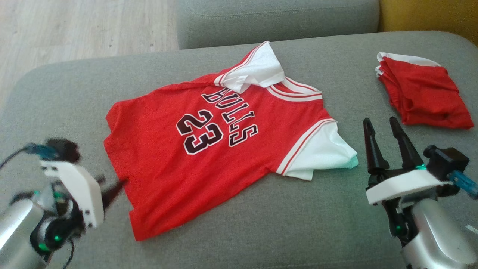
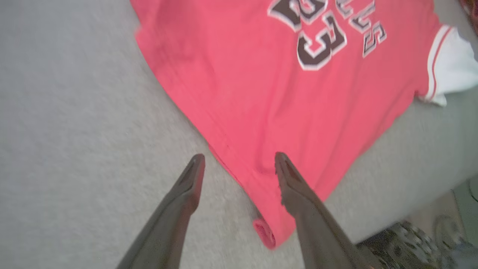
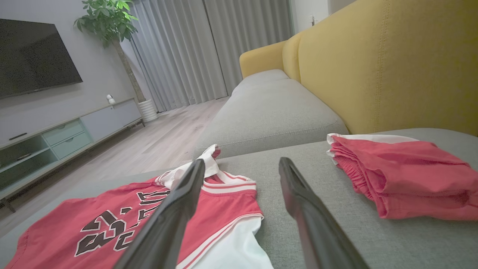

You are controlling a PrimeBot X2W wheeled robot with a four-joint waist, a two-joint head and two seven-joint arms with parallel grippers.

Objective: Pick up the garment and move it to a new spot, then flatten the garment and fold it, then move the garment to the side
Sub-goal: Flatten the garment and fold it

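The garment [image 1: 157, 175] is a red jersey with white sleeves and dark "BULLS 23" lettering, spread face up on the grey sofa cushion [image 1: 298, 224]. Its far sleeve is folded over the collar. My left gripper [image 1: 112, 186] is at the jersey's near-left hem. In the left wrist view the left gripper [image 2: 239, 157] is open, one finger over the red cloth [image 2: 261, 97] and the other over bare cushion, holding nothing. My right gripper [image 1: 380, 120] stands open to the right of the near white sleeve, apart from it. In the right wrist view the right gripper [image 3: 241, 161] points past the jersey [image 3: 56, 224].
A second red garment [image 1: 422, 93] lies folded at the cushion's far right, also seen as a folded pile [image 3: 403, 179]. A yellow backrest [image 3: 392, 67] rises on the right. Another grey cushion [image 1: 276, 18] lies beyond, with wooden floor [image 1: 74, 26] to the far left.
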